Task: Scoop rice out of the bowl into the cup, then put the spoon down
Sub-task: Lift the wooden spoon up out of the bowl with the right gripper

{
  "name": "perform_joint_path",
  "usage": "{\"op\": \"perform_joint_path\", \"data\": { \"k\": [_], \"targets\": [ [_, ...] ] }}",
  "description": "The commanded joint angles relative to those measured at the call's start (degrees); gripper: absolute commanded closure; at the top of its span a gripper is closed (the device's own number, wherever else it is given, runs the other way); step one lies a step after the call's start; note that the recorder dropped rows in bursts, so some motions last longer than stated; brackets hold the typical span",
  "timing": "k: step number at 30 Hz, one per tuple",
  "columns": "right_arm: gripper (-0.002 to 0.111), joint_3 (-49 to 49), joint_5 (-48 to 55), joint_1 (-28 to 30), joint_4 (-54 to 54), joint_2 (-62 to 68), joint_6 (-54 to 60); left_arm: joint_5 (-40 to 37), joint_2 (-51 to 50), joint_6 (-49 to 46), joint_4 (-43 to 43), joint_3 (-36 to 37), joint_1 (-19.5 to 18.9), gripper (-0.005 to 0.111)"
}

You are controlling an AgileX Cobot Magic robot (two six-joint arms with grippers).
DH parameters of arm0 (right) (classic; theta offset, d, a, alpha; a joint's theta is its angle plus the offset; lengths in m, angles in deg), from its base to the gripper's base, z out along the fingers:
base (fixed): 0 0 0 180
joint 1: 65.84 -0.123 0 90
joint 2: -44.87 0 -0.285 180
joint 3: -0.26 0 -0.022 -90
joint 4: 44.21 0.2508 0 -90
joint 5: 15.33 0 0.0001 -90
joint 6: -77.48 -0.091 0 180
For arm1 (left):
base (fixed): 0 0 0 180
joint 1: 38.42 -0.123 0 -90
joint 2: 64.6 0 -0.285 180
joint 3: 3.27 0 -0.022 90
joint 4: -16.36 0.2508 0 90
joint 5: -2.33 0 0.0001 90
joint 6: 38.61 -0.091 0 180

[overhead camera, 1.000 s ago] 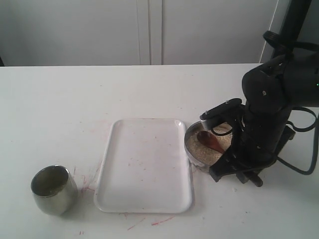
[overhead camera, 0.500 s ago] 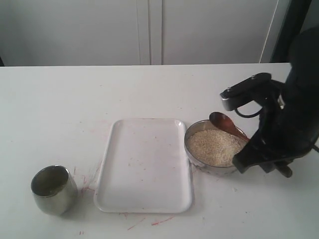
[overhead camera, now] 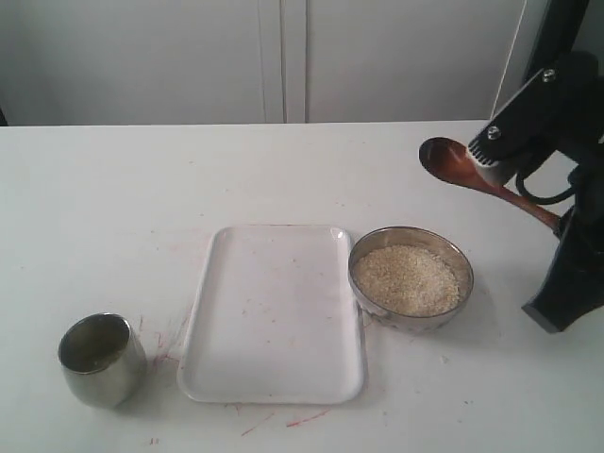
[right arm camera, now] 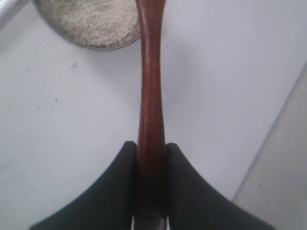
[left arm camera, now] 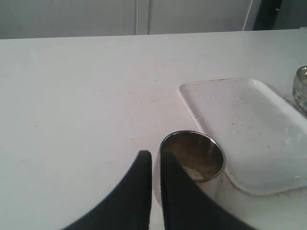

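Observation:
The steel bowl (overhead camera: pixel 411 239) sits right of centre, filled with rice (overhead camera: pixel 408 279). My right gripper (overhead camera: pixel 564 225) is shut on the handle of the wooden spoon (overhead camera: pixel 445 157) and holds it in the air beyond the bowl, right of it. The spoon's bowl points left; whether it carries rice I cannot tell. The right wrist view shows the gripper (right arm camera: pixel 151 146) clamped on the spoon handle (right arm camera: pixel 150 86), with the bowl (right arm camera: pixel 91 21) beyond. The cup (overhead camera: pixel 102 360) stands at the front left. My left gripper (left arm camera: pixel 156 160), fingers together, hovers near the cup (left arm camera: pixel 193 158), which holds a few grains.
A white rectangular tray (overhead camera: pixel 274 311) lies between cup and bowl, with red marks on it and around it. The black right arm and its base (overhead camera: pixel 571 283) stand right of the bowl. A table edge (right arm camera: pixel 268 143) runs near the right gripper.
The right arm has lifted the spoon out of the rice, raising it and swinging it back and right. The bowl is now fully uncovered. The cup has not moved.

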Motion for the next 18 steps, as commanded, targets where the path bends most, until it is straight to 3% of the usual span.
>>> {"op": "perform_joint_path", "data": {
  "k": [1,9,18],
  "targets": [
    [0.108,-0.6,0.0,-3.4,-11.4,4.7,-2.3,0.2,0.0,0.0,-0.5,-0.4,0.4,0.092],
    [0.108,-9.1,0.0,-5.4,-29.6,13.9,-3.5,0.2,0.0,0.0,-0.5,-0.4,0.4,0.092],
    [0.108,-10.6,0.0,-5.6,-28.8,22.1,-7.9,0.2,0.0,0.0,-0.5,-0.4,0.4,0.092]
  ]
}}
